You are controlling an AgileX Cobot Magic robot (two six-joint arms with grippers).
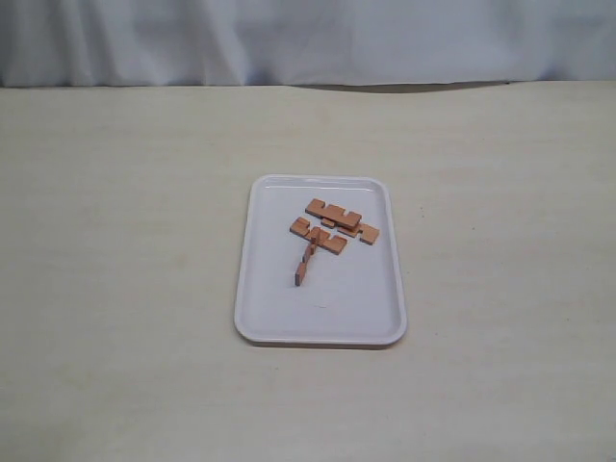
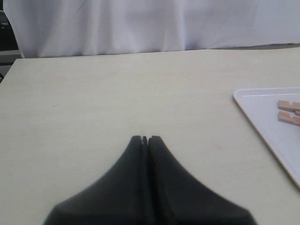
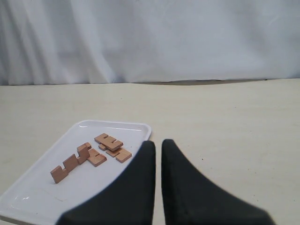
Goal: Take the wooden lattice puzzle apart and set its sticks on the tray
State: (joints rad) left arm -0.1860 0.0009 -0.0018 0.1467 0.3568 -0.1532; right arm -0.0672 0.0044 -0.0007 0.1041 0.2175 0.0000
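Note:
The white tray (image 1: 332,306) lies in the middle of the table. On its far half the reddish-brown sticks (image 1: 333,214) lie loose in a small cluster, no longer a grid. One stick (image 1: 306,262) stands on its edge and leans against a flat one; two others overlap. The right wrist view shows the tray (image 3: 42,194) and sticks (image 3: 108,141) beside my right gripper (image 3: 158,143), which has a narrow gap between its fingers and holds nothing. My left gripper (image 2: 145,138) is shut and empty over bare table, with the tray's corner (image 2: 276,133) and a stick end (image 2: 289,111) off to one side. Neither gripper appears in the exterior view.
The pale wooden table (image 1: 125,289) stretches all round the tray. A white cloth backdrop (image 1: 308,38) hangs along the far edge.

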